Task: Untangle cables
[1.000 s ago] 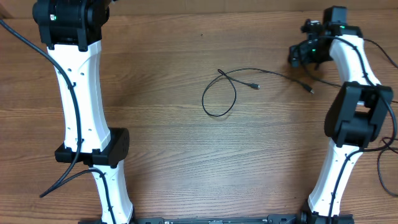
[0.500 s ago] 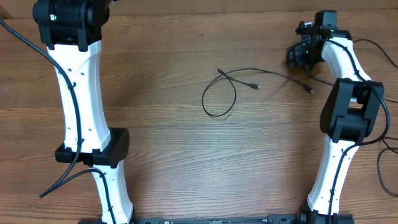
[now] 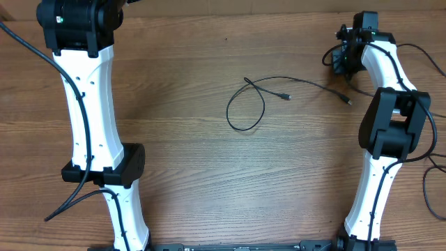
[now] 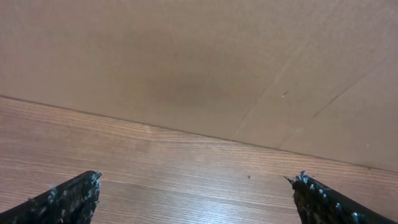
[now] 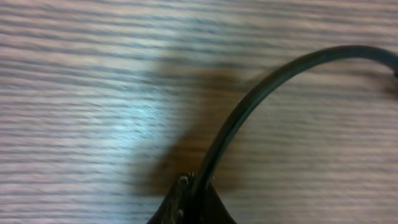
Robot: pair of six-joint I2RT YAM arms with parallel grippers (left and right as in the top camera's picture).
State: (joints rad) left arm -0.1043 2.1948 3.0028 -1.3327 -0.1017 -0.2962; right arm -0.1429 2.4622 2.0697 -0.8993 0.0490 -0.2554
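Thin black cables [image 3: 245,111] lie mid-table: one forms a loop, and a long strand [image 3: 317,85] runs right to a small plug [image 3: 348,102]. My right gripper [image 3: 341,60] is at the far right of the table, beyond that plug. In the right wrist view its fingertips [image 5: 193,190] are shut on a black cable [image 5: 249,106] that arcs up and to the right just above the wood. My left gripper [image 4: 199,193] stands wide open over bare wood with nothing between its fingers [image 4: 71,196]; no cable shows in that view.
A brown cardboard wall [image 4: 205,56] stands along the table's far edge ahead of the left gripper. The white left arm [image 3: 90,118] spans the left side, the right arm [image 3: 390,132] the right side. Thicker arm wires trail at the right edge [image 3: 428,59].
The right gripper has closed from open onto the black cable. Its wrist has moved down a little toward the table. The left arm and the cables mid-table have not moved.
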